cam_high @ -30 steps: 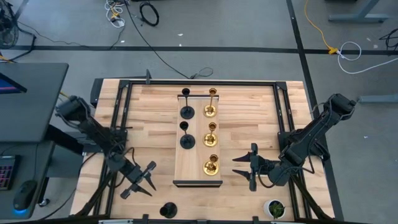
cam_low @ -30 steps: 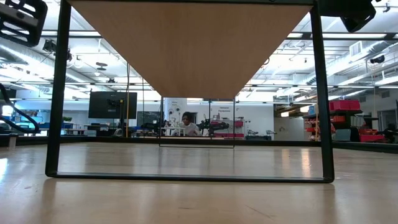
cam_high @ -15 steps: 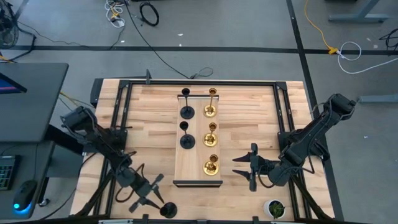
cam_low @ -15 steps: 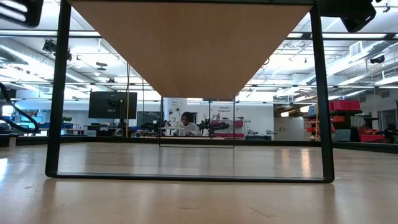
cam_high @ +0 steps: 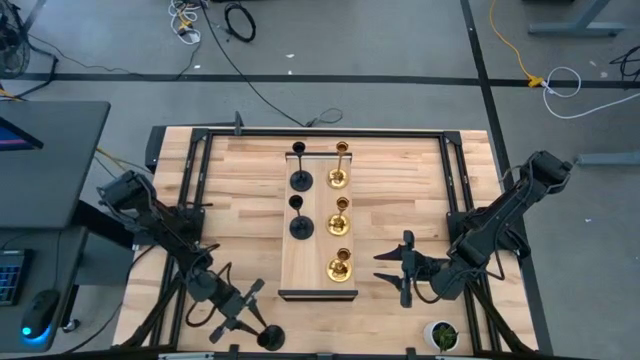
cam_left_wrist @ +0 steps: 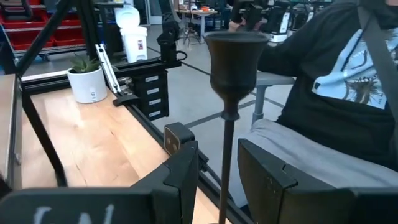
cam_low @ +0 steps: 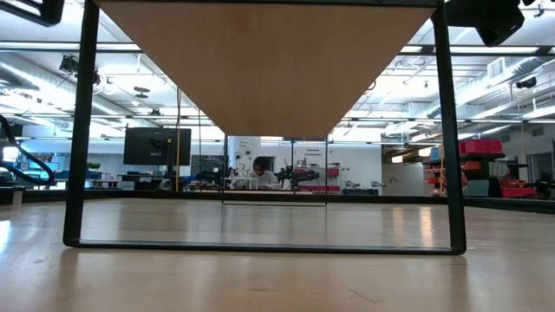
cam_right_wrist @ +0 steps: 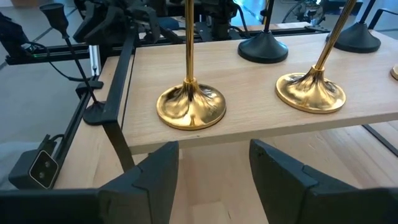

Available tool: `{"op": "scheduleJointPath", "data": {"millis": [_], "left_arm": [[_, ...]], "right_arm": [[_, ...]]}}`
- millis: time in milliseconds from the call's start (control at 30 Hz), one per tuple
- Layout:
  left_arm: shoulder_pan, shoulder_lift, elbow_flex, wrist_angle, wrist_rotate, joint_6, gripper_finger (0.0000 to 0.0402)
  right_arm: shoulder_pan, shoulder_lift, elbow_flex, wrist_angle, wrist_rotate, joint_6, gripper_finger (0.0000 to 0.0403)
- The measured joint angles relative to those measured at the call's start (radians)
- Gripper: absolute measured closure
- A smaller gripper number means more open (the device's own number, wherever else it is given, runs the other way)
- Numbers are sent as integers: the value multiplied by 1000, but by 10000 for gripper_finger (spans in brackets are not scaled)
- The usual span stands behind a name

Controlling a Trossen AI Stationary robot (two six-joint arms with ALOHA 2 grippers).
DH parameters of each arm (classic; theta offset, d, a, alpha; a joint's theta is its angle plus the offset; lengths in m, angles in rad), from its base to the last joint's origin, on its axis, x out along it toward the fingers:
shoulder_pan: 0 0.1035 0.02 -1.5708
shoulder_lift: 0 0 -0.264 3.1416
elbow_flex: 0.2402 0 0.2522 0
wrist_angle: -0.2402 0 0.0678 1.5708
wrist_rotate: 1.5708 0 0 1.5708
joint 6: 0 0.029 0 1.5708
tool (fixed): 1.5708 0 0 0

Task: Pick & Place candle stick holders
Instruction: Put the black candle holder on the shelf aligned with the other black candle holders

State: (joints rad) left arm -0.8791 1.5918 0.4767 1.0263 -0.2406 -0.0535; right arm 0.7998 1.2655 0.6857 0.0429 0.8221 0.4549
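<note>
The left gripper (cam_high: 238, 312), fingers apart, hovers beside the last black candlestick (cam_high: 270, 337) at the table's (cam_high: 240, 200) near edge. It stands upright, cup up, stem between the fingers in the wrist view. Next: close on the stem. The right gripper (cam_high: 400, 268) waits open by the shelf (cam_high: 318, 215)

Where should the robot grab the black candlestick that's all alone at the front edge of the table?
Probably by its thin stem, just under the cup. The lone black candlestick stands upright, so a level approach from the side suits it. The left end effector is open with a finger on each side of the stem. The cup above and base below should stop it slipping.
</note>
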Motion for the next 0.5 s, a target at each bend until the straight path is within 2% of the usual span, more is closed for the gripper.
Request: {"op": "scheduleJointPath", "data": {"millis": [300,500], "left_arm": [[0,104,79,-10,28,7,287],[0,111,113,-8,28,13,287]], "right_arm": [[0,0,0,0,-1,2,207],[0,0,0,1,-1,4,207]]}}
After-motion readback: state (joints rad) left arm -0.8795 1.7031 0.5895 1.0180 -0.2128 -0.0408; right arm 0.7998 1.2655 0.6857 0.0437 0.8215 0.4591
